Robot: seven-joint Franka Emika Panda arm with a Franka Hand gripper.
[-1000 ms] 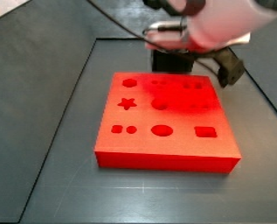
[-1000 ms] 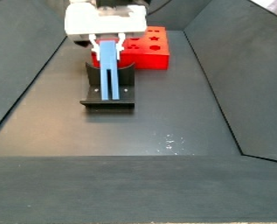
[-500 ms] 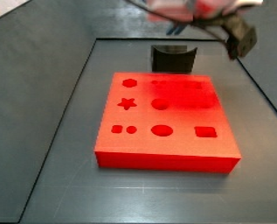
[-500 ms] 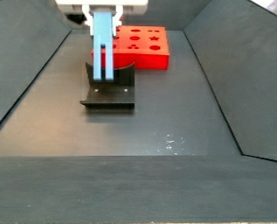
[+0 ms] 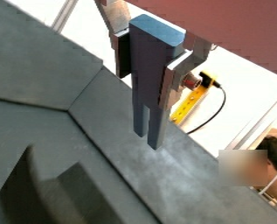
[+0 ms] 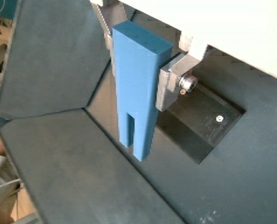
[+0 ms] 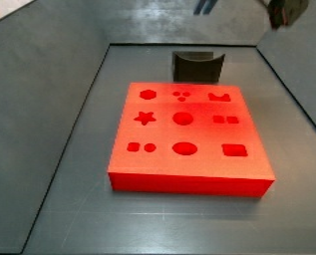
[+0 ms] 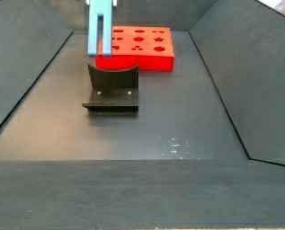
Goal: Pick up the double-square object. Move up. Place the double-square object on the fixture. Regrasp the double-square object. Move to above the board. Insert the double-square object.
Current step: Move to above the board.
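One bar (image 8: 99, 27), pale blue, hangs at a slant high over the tray, and its top end goes out of the picture in a side view. Its lower end is split in two prongs, and it is above the fixture (image 8: 112, 85) and apart from it. In both wrist views the same bar (image 6: 138, 87) is seen from close: it is long and slim, with a slot in the free end, and it points down to the grey floor (image 6: 71, 175).

The gripper (image 6: 152, 74) is at the top of the scene, mostly out of both side views. It is closed on the upper part of the bar. One silver finger (image 6: 169, 80) presses flat on the side of the bar in a wrist view; in a wrist view a finger (image 5: 173, 74) shows on one side of the bar (image 5: 152, 79) too.

One fixture (image 7: 196, 66) stands on the floor, dark with a U-shaped notch in its top, and nothing is in the notch. It stands just behind the far edge of the board (image 7: 187, 134).

There is one board (image 8: 138, 48), orange-red and thick, lying flat. On its top I count thirteen darker cut-outs in a side view: a star, circles, squares, ovals and others. All of them are empty.
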